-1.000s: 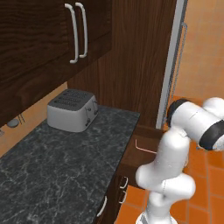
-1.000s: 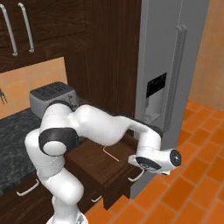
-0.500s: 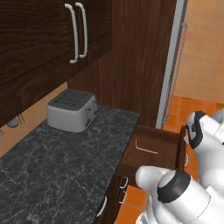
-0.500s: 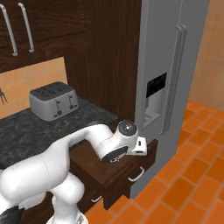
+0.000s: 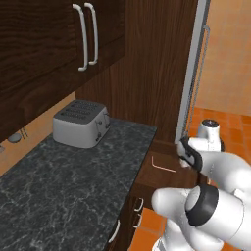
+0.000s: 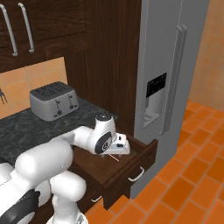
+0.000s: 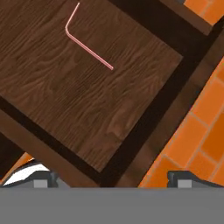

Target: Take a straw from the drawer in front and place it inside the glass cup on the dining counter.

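The shallow dark brown wood drawer [image 6: 131, 164] with a curved silver handle stands pulled out beside the tall grey refrigerator [image 6: 173, 78]. On its wooden floor lies the thin pinkish-red straw [image 7: 86, 43], bent at one end, alone in the drawer [image 7: 78, 83]. The white two-finger gripper [image 7: 111, 177] hangs above the drawer, its fingers spread wide and holding nothing. A silver toaster [image 5: 81, 123] sits on the black speckled granite counter [image 5: 63, 181].

Straw [image 6: 114, 157] in full view (hand and left base views).
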